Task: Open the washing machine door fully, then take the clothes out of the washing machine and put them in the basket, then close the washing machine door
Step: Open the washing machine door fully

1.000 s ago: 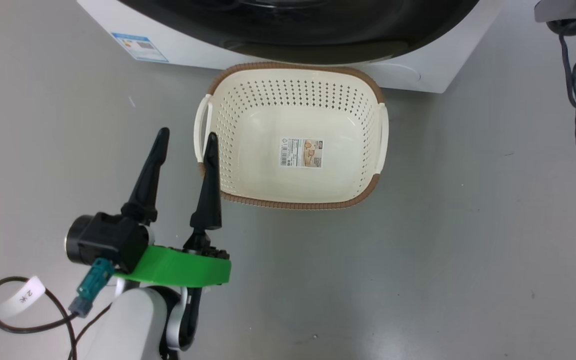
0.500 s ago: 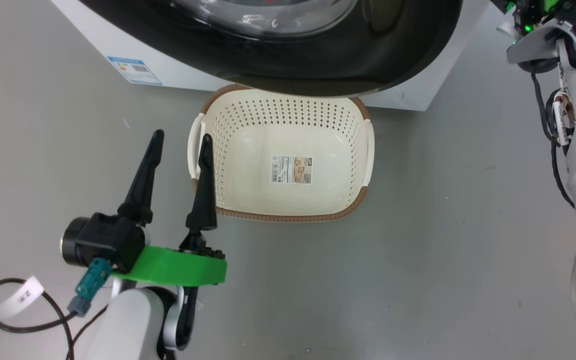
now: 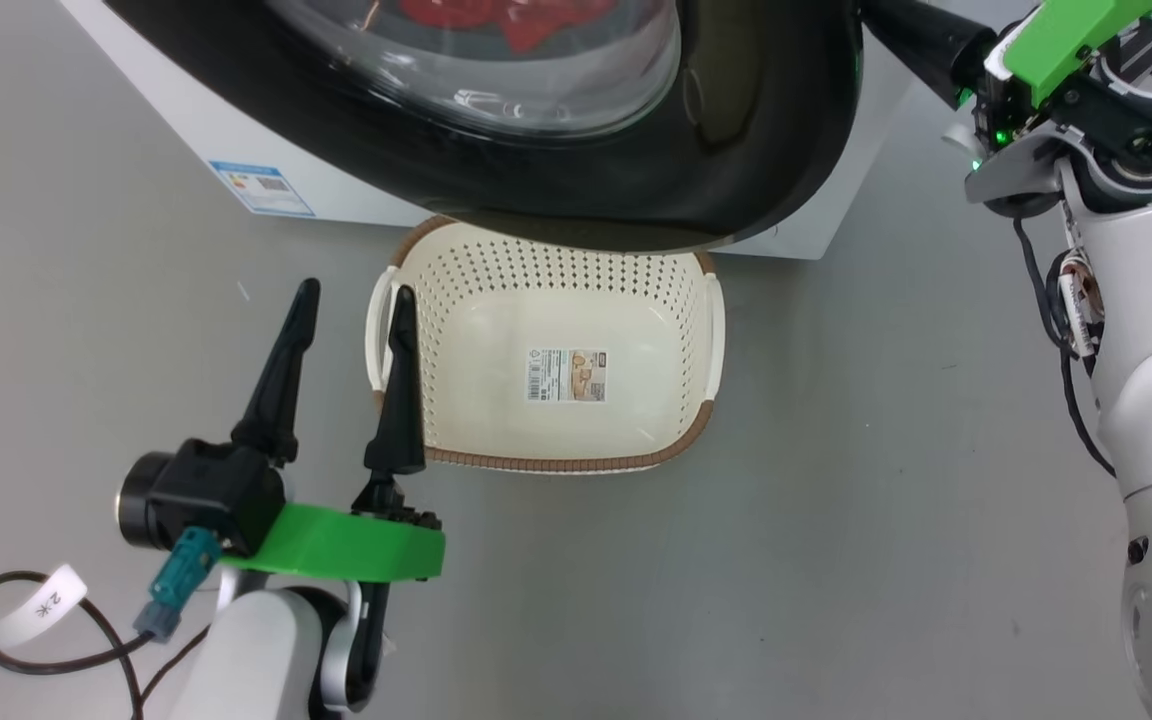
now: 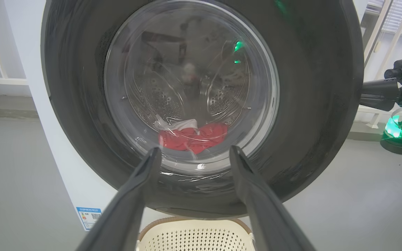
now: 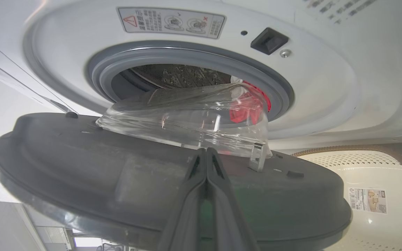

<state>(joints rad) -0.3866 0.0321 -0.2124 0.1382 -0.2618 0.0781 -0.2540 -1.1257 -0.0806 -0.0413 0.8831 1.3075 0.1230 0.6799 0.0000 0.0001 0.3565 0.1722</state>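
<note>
The head camera has tipped up over the last second, bringing the right tool (image 3: 896,30) into sight at the free edge of the washing machine door (image 3: 736,150): clenched on nothing, it lies against the door's inner face, so the door is ajar, not yet fully open. The left tool (image 3: 351,300) hangs released beside the empty basket (image 3: 696,440) on the floor (image 3: 836,550) under the door. The red clothes (image 4: 194,137) lie in the drum (image 5: 173,73), blurred by the glass bowl (image 3: 496,70); whether the right tool actually touches the door is unclear.
</note>
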